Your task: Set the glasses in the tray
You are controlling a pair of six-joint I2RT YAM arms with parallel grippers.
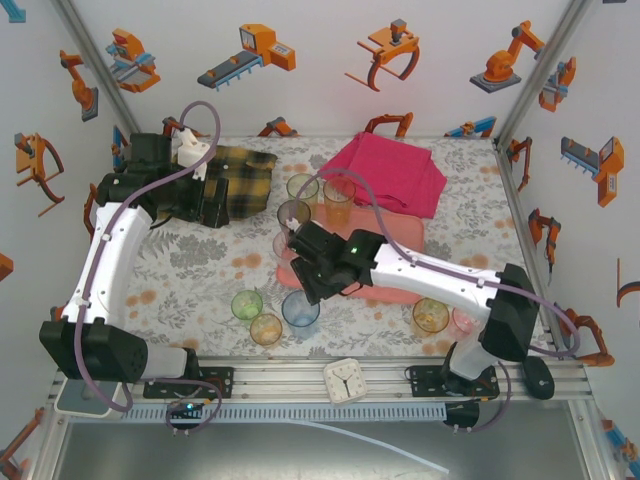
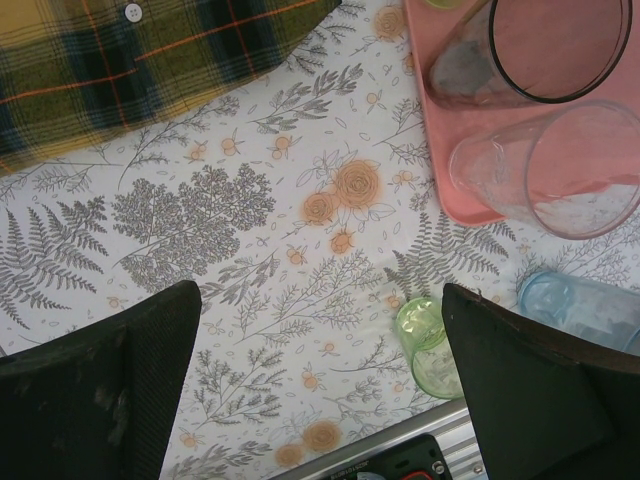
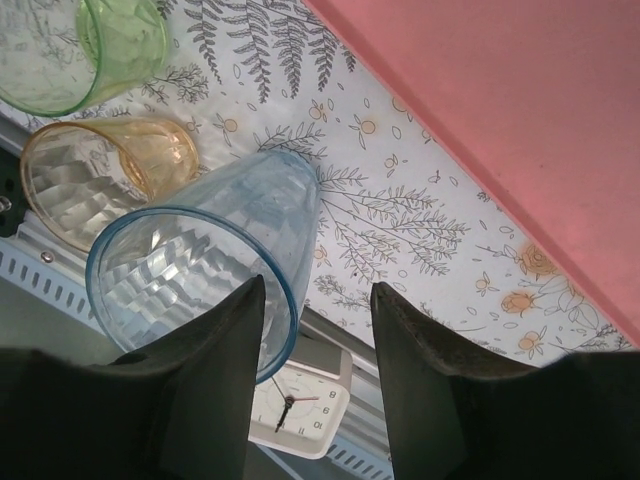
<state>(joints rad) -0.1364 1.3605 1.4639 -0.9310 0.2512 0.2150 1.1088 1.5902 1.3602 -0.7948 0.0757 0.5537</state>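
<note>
1. Robot lab test cell, staged rather than lived in.
2. White walls (image 1: 320, 100) printed with cartoon robot arms and grippers.
3. Aluminium posts (image 1: 545, 60) frame the booth.
4. Left arm (image 1: 110, 260) and right arm (image 1: 430, 275) bolted to a slotted rail (image 1: 280, 378), with hoses running along them.
5. Household props on a floral cloth (image 1: 190, 270): glasses (image 1: 247, 304), a plaid cloth (image 1: 245, 180); a clock on the rail.
</note>
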